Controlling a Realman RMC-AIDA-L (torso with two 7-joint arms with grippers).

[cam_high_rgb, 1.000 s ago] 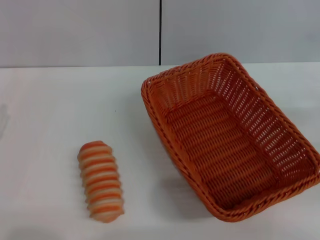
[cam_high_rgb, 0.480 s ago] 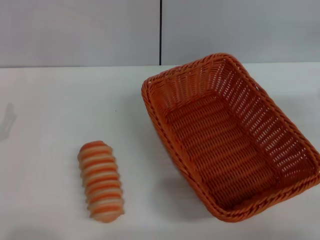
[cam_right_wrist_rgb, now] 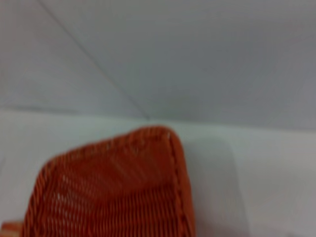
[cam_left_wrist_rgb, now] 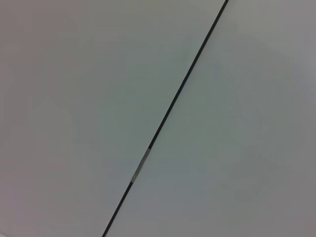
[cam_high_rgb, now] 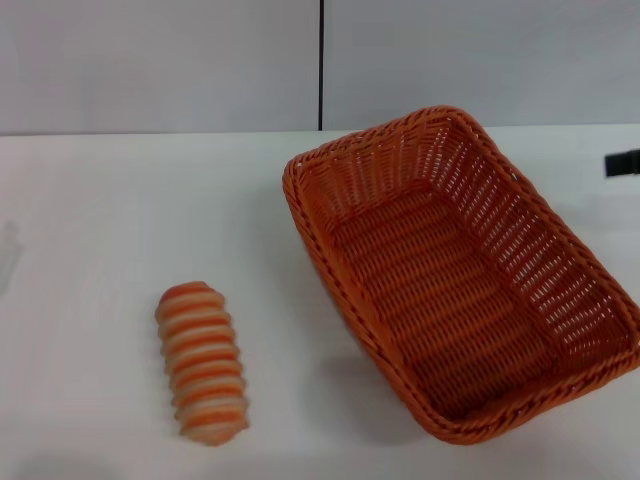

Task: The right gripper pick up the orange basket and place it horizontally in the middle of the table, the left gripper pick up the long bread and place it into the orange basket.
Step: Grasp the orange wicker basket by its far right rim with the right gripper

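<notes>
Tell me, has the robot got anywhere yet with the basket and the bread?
Nothing looks done yet. The orange basket sits skewed on the right side of the table, empty and not in the middle. In hand: only a dark tip of the right gripper shows at the right edge, beside the basket and apart from it. Left: setting the basket straight in the middle, then putting in the long bread, which lies untouched on the left.

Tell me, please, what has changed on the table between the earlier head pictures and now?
A black tip of the right gripper has entered at the right edge, beyond the orange basket, touching nothing. The basket and long bread lie where they were on the table.
</notes>
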